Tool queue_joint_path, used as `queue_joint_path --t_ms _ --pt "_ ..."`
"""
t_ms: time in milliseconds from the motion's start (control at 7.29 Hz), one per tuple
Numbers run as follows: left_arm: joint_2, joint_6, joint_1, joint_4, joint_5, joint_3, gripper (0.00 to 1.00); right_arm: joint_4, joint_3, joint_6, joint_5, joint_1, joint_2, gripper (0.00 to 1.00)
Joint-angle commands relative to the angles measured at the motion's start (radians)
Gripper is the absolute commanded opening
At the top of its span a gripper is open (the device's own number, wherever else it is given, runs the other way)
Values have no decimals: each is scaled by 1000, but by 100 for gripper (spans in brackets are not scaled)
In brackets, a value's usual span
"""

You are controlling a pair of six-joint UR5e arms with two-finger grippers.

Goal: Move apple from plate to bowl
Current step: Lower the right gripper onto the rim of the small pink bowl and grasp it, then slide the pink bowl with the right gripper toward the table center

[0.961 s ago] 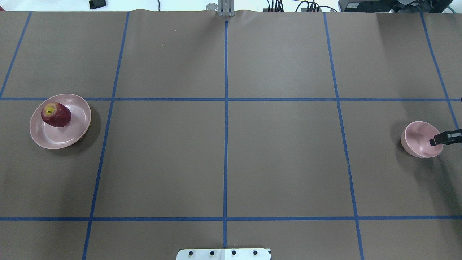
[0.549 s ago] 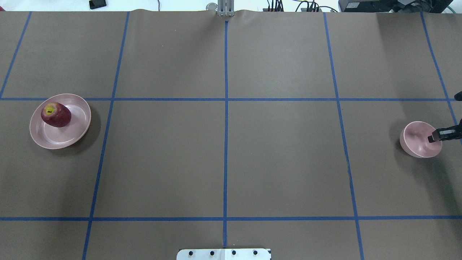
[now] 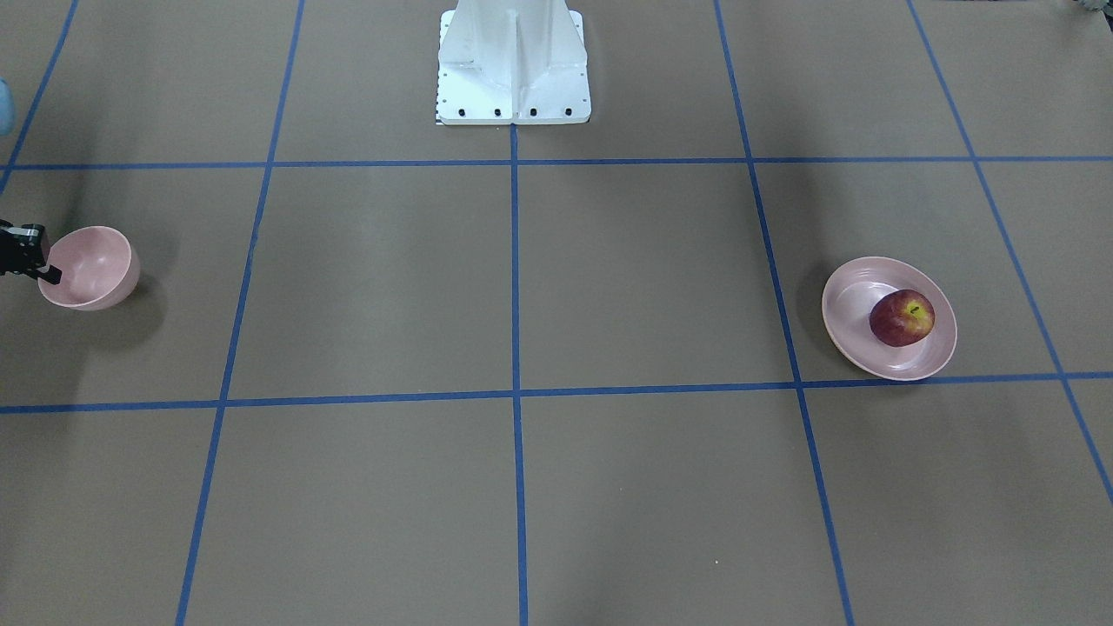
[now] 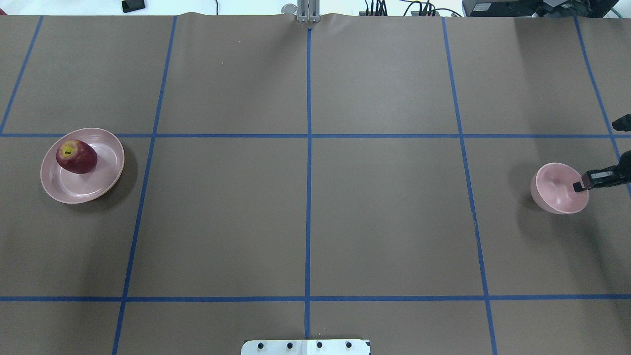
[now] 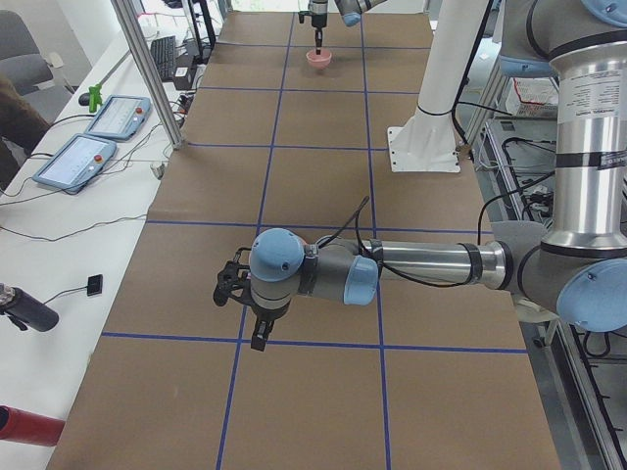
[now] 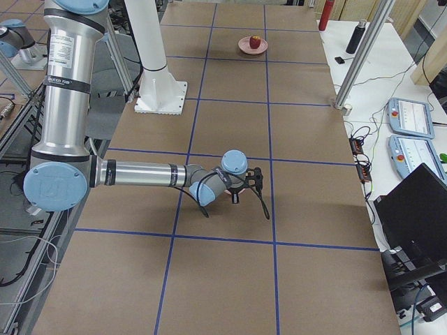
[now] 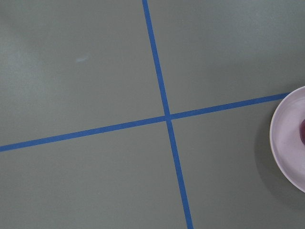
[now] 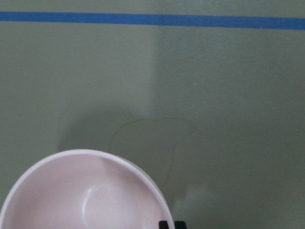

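Plate (image 4: 85, 190): glossy, smooth, plastic-looking. Bowl (image 4: 553, 186): matt, same pink. Apple (image 4: 76, 157): smooth skin w/ slight sheen. Table cover (image 4: 384, 217): matt brown paper. Tape lines (image 4: 308, 222): blue, matt. Base plate (image 4: 305, 347): white painted metal.

No text, label, brand or number can be read.
Dark printed bands are seen on the upright grey tube of the right arm (image 6: 61, 77), far back from the right tool (image 4: 578, 186), and likewise on the left arm (image 5: 588, 147). All are too small to be read. The pendant screens (image 6: 409, 116) are blurred.
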Motion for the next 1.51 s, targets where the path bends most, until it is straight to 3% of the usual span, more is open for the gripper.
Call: queue_joint_path --t_ms 0,275,686,961,1373 --pt "0 0 0 0 0 0 100 -10 12 223 -3 -78 147 0" --pt "0 -3 0 0 0 -3 100 -60 14 445 -151 -245 322 0" --pt "0 -5 2 0 0 1 100 -464 102 563 -323 -403 586 0" --pt "-2 -6 2 0 2 3 100 -490 93 641 -462 -520 662 0" --pt "-2 -6 2 0 0 3 100 -586 65 673 -535 -591 758 0"
